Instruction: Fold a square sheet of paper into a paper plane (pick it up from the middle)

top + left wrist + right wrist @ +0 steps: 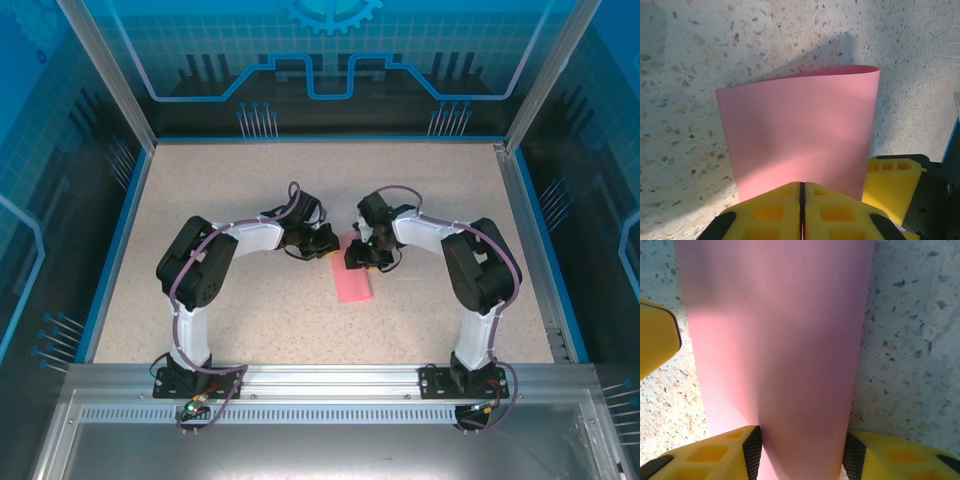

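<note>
The left gripper [801, 187] has its yellow jaws pressed together on the near edge of the square sheet of paper [800, 125]. The right gripper [800, 450] holds its jaws apart, astride the same pink sheet. The sheet sits mid-way across the speckled beige table [250, 320], between both wrists, enclosed by blue-patterned walls [330, 60].

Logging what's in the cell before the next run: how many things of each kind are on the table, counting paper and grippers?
pink paper sheet: 1
yellow-fingered grippers: 2, the left gripper and the right gripper
Total: 3
</note>
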